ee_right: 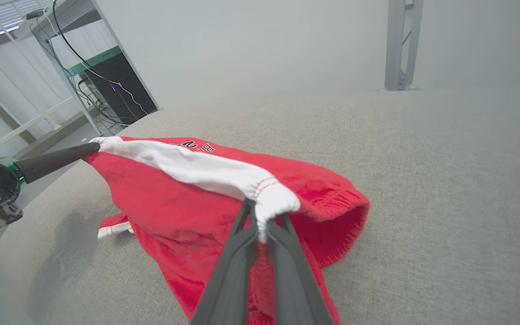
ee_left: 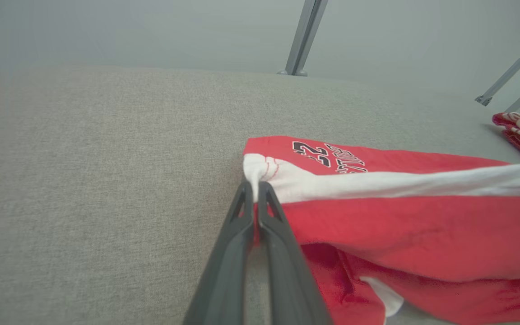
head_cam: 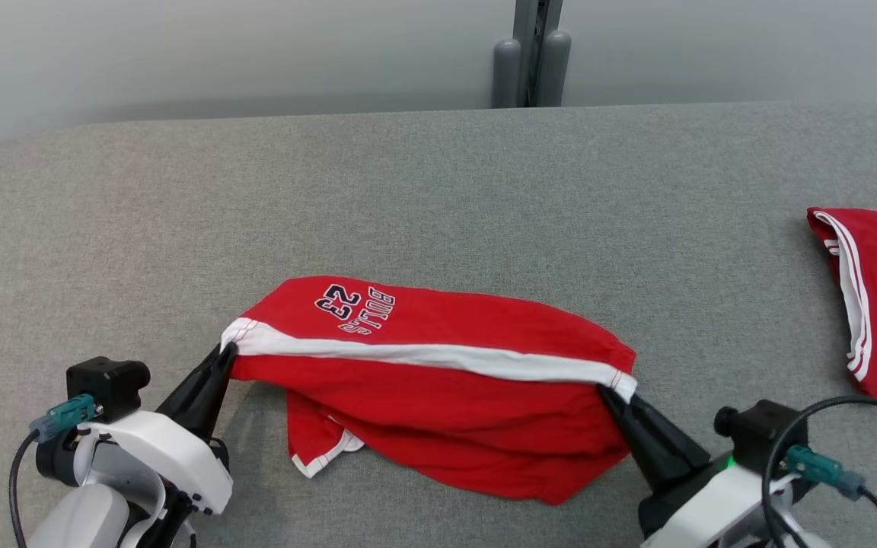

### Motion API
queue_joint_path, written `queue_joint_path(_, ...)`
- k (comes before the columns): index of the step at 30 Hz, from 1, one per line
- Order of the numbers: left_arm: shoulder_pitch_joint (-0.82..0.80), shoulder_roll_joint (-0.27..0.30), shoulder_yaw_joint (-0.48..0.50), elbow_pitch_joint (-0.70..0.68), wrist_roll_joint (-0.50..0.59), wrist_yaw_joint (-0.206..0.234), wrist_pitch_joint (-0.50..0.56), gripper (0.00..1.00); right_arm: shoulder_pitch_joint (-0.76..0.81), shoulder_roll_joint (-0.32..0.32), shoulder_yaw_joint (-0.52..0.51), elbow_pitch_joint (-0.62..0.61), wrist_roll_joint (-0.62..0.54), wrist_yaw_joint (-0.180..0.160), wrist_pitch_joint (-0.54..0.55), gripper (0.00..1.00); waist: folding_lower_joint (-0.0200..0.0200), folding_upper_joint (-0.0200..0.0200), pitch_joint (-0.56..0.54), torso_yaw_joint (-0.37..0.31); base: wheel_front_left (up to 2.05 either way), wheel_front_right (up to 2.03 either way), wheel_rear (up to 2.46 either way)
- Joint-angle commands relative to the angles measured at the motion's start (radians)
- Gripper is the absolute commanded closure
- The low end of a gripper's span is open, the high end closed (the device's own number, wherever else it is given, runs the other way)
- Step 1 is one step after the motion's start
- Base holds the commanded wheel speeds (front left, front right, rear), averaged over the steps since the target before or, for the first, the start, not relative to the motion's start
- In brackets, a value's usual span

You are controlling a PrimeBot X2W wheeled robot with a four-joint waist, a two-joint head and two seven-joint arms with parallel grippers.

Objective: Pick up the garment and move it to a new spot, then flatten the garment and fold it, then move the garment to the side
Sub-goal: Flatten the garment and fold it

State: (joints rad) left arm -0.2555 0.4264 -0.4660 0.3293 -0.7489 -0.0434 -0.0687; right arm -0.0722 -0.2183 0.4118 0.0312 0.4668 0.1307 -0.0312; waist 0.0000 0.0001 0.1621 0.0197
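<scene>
The garment (head_cam: 438,396) sits low in the middle of the frame, a small pair of red shorts with dark-and-white lettering upside down near its upper left. Its white band is pulled straight, one end nipped by the left tool (head_cam: 227,352), the other by the right tool (head_cam: 604,392). The red cloth below sags crumpled onto the worktop (head_cam: 438,190).

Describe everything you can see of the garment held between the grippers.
The garment is soft red fabric with a white band, dark-and-white lettering reading upside down in the head view, and a white-trimmed edge poking out underneath. The left gripper and right gripper each pinch one end of the band, stretching it taut. The rest sags crumpled onto the grey table.
</scene>
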Motion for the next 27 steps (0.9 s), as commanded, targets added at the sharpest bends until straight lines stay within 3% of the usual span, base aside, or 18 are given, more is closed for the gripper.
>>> queue_joint_path(1, -0.028, 0.013, 0.007, -0.026, 0.013, 0.01, -0.01, 1.0, -0.026, -0.012, -0.016, -0.015, -0.004, 0.0, -0.012, 1.0, 0.0, -0.0001, -0.004, 0.001, 0.0, 0.0, 0.0)
queue_joint_path(6, -0.052, 0.045, 0.021, -0.124, 0.029, 0.022, -0.005, 1.0, -0.089, -0.025, -0.05, -0.058, -0.018, 0.0, -0.032, 1.0, 0.0, -0.0001, -0.011, 0.0, 0.0, 0.0, 0.0)
queue_joint_path(19, -0.177, 0.125, 0.156, -0.461, 0.084, 0.143, -0.034, 1.0, -0.345, -0.081, -0.129, -0.164, -0.048, 0.0, -0.042, 1.0, 0.0, -0.0001, -0.053, -0.006, 0.0, 0.0, 0.0)
queue_joint_path(27, -0.303, 0.146, 0.175, -0.546, 0.13, 0.159, -0.024, 1.0, -0.465, -0.107, -0.148, -0.177, -0.024, 0.0, -0.031, 1.0, 0.0, -0.0001, -0.073, -0.005, 0.0, 0.0, 0.0)
